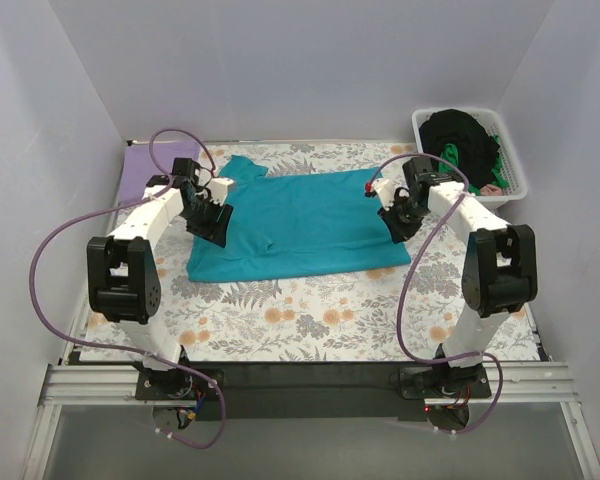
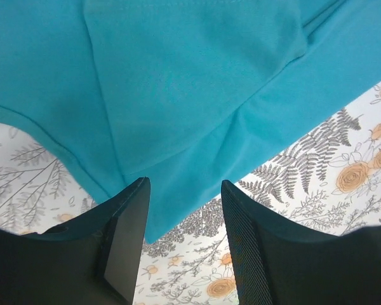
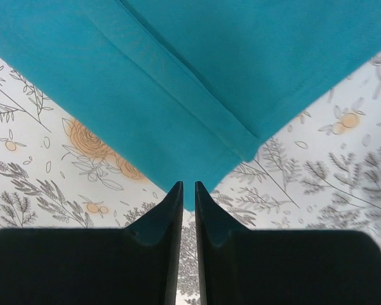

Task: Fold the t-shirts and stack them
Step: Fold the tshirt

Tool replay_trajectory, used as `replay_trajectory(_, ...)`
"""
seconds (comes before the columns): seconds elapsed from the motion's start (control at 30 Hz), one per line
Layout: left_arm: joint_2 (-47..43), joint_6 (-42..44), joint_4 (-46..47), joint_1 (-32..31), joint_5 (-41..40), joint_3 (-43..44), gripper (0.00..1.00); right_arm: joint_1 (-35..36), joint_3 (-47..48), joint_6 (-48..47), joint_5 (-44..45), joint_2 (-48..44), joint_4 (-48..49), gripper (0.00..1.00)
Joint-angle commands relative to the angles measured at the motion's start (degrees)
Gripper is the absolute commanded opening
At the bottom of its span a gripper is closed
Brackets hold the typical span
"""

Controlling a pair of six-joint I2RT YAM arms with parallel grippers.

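The teal t-shirt (image 1: 300, 225) lies flat mid-table on the floral table cloth (image 1: 310, 320). The left gripper (image 1: 216, 226) has its fingers spread at the shirt's left edge. The right gripper (image 1: 400, 230) has its fingers pressed nearly together at a right-side corner; whether they pinch the cloth, I cannot tell.

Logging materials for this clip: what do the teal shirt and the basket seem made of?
Teal shirt: soft matte knit cloth, probably cotton; it creases and has stitched hems. Basket: white rigid-looking plastic, judging by its moulded slatted walls.
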Motion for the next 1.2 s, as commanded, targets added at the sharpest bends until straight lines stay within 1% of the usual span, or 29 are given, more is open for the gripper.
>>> replay_trajectory(0.0, 2.6, -1.8, 2.6, 0.1, 0.3, -0.7, 0.47, 0.4, 1.3, 2.1, -1.6, 5.2, -1.0, 0.17)
replay_trajectory(0.13, 5.9, -1.2, 4.5, 0.1, -2.4, -1.1, 0.46, 0.4, 2.3, 2.7, 0.6, 8.3, 0.6, 0.17)
replay_trajectory(0.2, 7.0, 0.0, 4.5, 0.1, -3.3, -2.9, 0.46, 0.6, 1.8, 2.2, 1.9, 9.5, 0.8, 0.17)
replay_trajectory(0.23, 6.9, 0.9, 4.5, 0.1, -4.6, -4.0, 0.46, 0.6, 1.2, 1.9, 3.2, 9.7, 1.0, 0.17)
replay_trajectory(0.47, 2.8, 3.8, 5.3, 0.1, -6.8, -13.3, 0.45, 0.5, -5.8, 0.7, 6.1, 8.7, 1.6, 0.16)
replay_trajectory(0.63, -1.6, 4.7, 4.3, 0.1, -6.9, -19.2, 0.45, 0.7, -11.4, 0.1, 6.5, 3.9, 1.2, 0.16)
replay_trajectory(0.83, -8.3, 5.7, 0.2, 0.1, -6.2, -21.9, 0.45, 1.7, -19.6, -0.7, 5.6, -4.8, -1.4, 0.16)
replay_trajectory(0.97, -11.9, 5.7, -4.0, 0.1, -4.3, -20.7, 0.45, 2.0, -20.5, -1.0, 5.2, -10.0, -3.7, 0.18)
replay_trajectory(1.0, -12.2, 5.3, -4.3, 0.1, -3.7, -18.2, 0.45, 1.8, -19.2, -0.9, 5.0, -10.4, -4.1, 0.2)
replay_trajectory(1.03, -12.4, 5.1, -4.9, 0.1, -2.6, -16.4, 0.45, 1.7, -17.7, -0.8, 4.1, -10.5, -4.4, 0.26)
replay_trajectory(1.07, -12.1, 4.1, -5.8, 0.1, -1.8, -14.3, 0.46, 1.5, -13.2, -0.8, 3.2, -10.6, -4.7, 0.3)
replay_trajectory(1.1, -11.5, 3.6, -6.4, 0.1, -1.0, -8.2, 0.46, 1.2, -10.5, 0.0, 2.4, -10.2, -5.2, 0.38)
replay_trajectory(1.13, -10.8, 2.9, -6.9, 0.1, -0.1, -5.1, 0.46, 0.6, -7.7, 0.5, 1.0, -9.6, -5.3, 0.42)
replay_trajectory(1.17, -9.2, 1.4, -6.9, 0.1, 1.6, -1.4, 0.47, 0.2, -0.6, 0.8, 0.4, -8.0, -5.7, 0.46)
